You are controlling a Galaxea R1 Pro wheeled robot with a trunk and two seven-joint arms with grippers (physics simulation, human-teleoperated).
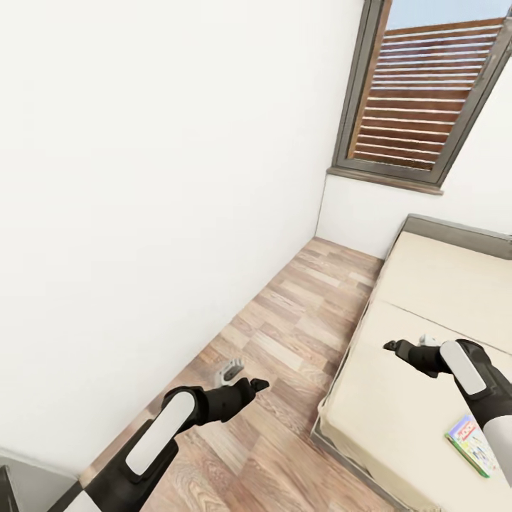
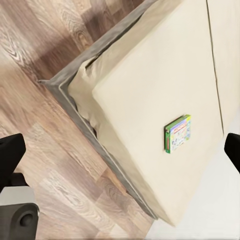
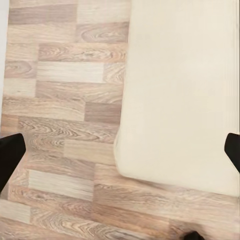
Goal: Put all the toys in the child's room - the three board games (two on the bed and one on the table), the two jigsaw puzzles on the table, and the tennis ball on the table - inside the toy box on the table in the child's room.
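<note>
Facing a white wall (image 1: 156, 178) across the whole left and centre of the head view, with a slatted window (image 1: 423, 92) at upper right. Below that, wood-plank floor (image 1: 284, 341) running diagonally from centre to bottom. At right, the bed (image 1: 427, 299), beige mattress inside a thin grey frame, reaching the lower right corner. On the mattress at the far lower right edge, one green-edged board game (image 1: 472, 444), lying flat, partly hidden behind the right forearm; in the left wrist view the same flat box (image 2: 178, 134) sits right of centre on the mattress, away from its edges. No second game box, table or toy box visible here.

Left gripper (image 1: 242, 387) held out over the floor at lower centre, empty; fingers spread wide, judging by the dark tips at both side edges of the left wrist view. Right gripper (image 1: 398, 348) held over the mattress at right, likewise empty and spread, tips at opposite edges of the right wrist view.

Likely risks from here: body turned toward the wall, so any reach for the game would come from an awkward side angle. Thin flat box on soft bedding could slide or press into the mattress rather than lift. Base near the bed frame, so a turn could knock it.
</note>
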